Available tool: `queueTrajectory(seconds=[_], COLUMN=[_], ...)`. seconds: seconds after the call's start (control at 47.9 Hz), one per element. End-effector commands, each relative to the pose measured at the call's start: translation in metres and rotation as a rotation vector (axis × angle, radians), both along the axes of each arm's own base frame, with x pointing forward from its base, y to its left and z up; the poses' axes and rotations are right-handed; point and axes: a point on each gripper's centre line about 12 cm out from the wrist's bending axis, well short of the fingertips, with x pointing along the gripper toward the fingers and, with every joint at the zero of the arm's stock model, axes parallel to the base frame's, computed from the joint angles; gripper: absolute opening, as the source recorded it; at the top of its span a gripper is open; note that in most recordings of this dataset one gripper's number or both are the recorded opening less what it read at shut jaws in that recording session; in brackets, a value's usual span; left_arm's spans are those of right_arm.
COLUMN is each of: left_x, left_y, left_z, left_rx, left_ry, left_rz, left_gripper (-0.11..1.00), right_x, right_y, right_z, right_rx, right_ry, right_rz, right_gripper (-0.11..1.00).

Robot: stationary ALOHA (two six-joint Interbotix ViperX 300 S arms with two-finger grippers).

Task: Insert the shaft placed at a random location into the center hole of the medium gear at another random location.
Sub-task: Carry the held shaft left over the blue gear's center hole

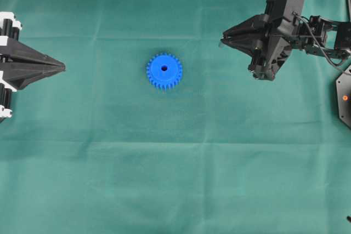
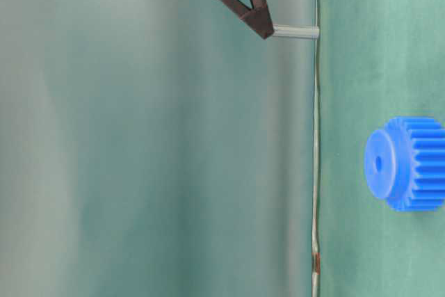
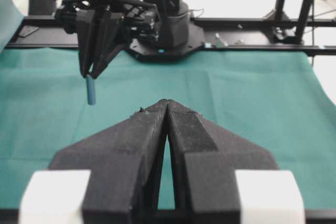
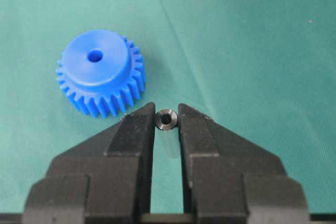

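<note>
Green cloth covers the surface (image 1: 175, 179), wide and bare apart from one part. Right tool (image 4: 166, 121) hangs above it, off to the gear's right, clamped on the shaft (image 3: 91, 90), which points straight down, likely so it can drop into a bore. Left tool (image 3: 167, 109) sits closed and empty, well back. Medium gear (image 1: 164, 70) lies flat mid-cloth, hub up, center hole (image 4: 95, 55) exposed.

One medium gear (image 1: 164, 70), one shaft (image 3: 91, 91), two hands, one green cloth (image 1: 175, 179).
</note>
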Motion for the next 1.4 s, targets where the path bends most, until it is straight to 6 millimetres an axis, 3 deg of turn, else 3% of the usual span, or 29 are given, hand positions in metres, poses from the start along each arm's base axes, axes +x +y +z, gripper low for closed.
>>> queueTrajectory(seconds=[0.0,0.23,0.564,0.773,1.169,1.378], left_x=[0.003,0.003,0.003,0.003,0.003,0.003], left_y=[0.0,0.0,0.0,0.0,0.0,0.0], left_z=[0.009,0.009,0.009,0.009,0.009,0.009], left_rx=[0.003,0.003,0.003,0.003,0.003,0.003], left_ry=[-0.023,-0.023,-0.023,-0.021,-0.023,-0.023], left_rz=[-0.002,-0.002,-0.002,-0.001,-0.002,-0.002], left_gripper=[0.0,0.0,0.0,0.0,0.0,0.0], right_x=[0.003,0.022,0.084,0.113,0.12,0.123], right_y=[-0.001,0.004,0.014,0.021,0.023,0.024], right_z=[0.008,0.008,0.014,0.016,0.014,0.003], right_rx=[-0.013,-0.013,-0.025,-0.028,-0.026,-0.021], right_ry=[-0.024,-0.03,-0.068,-0.083,-0.082,-0.072], right_rz=[0.002,0.032,0.093,0.12,0.127,0.128], right_gripper=[0.14,0.14,0.14,0.14,0.14,0.14])
